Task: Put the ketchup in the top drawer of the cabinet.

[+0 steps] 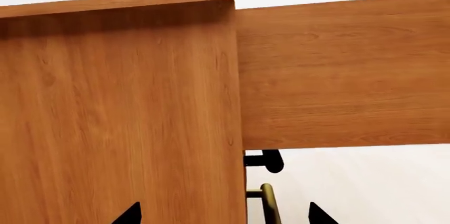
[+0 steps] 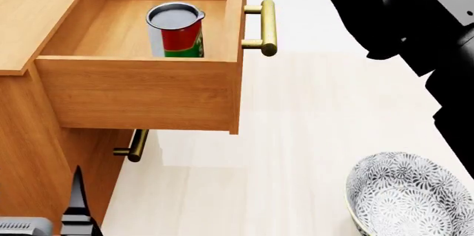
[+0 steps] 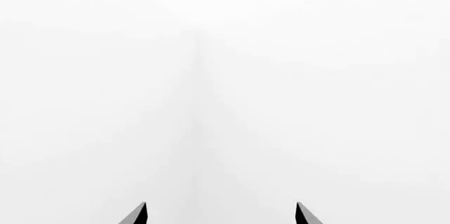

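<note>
The ketchup [image 2: 176,29] stands upright inside the open top drawer [image 2: 141,94], both grippers, left [image 1: 225,214] and right [image 3: 221,214], spread empty, so what remains looks like pushing it shut.

I see the honey-brown grained wooden top drawer [image 2: 141,94], its glossy brass bar handle [image 2: 267,27], and at twelve o'clock the red-labelled metal ketchup tin [image 2: 176,30] with smooth silver lid.
</note>
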Available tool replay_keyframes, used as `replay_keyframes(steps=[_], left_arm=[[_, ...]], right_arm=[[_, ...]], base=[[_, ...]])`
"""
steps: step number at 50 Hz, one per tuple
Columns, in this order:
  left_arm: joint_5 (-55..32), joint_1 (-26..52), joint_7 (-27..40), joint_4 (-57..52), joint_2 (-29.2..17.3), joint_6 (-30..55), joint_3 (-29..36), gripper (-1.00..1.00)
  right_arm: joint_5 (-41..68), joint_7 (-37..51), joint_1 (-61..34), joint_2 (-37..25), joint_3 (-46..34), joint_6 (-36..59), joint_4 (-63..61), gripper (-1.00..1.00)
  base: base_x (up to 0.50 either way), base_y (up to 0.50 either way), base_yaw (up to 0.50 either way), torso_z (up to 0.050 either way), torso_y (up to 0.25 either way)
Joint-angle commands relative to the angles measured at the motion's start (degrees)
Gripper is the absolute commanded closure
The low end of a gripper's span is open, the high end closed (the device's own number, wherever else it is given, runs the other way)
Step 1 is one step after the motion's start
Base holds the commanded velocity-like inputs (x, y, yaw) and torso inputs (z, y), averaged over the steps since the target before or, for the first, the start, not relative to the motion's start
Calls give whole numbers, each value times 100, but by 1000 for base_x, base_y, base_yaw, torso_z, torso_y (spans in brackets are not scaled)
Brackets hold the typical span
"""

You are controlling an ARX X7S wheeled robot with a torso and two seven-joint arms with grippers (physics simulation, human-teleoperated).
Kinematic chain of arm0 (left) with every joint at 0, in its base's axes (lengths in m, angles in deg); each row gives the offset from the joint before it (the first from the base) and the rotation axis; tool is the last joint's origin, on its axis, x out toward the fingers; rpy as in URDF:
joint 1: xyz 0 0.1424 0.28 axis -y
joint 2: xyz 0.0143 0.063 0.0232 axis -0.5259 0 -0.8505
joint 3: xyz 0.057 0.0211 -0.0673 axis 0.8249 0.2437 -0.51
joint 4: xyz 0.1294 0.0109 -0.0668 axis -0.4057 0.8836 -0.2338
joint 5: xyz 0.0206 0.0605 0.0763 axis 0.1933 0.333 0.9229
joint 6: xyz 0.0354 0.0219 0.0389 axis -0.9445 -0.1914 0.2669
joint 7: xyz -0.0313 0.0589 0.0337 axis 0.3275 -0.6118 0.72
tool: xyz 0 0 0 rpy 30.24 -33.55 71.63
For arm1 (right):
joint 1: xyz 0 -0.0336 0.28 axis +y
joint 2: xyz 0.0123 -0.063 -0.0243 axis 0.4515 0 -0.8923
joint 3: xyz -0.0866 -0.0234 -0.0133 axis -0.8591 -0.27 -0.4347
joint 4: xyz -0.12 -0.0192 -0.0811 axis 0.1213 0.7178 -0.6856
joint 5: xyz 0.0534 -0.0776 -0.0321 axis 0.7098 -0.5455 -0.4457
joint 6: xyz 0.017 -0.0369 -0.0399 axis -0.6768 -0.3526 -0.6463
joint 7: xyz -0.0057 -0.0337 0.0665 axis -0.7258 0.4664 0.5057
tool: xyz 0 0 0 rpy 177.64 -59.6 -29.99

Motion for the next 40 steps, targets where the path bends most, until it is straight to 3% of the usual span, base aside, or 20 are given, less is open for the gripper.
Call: replay_keyframes(steps=[1,18,40], left_arm=[[16,4,60,-343,-83,98,4,-100],[11,-13,140,-741,-168,187,-10,-100],[6,-178,279,-1347,-312,331,-27,-100]], right_arm=[[-413,1309,54,-1261,89,-713,-2438,-100],[-1116,2434,429,-2464,244,-1443,-4571,-100],[-1667,3210,888,-3562,295,-1843,-6381,-100]], base=[[0,0,0,0,0],[0,0,0,0,0],[0,0,0,0,0]])
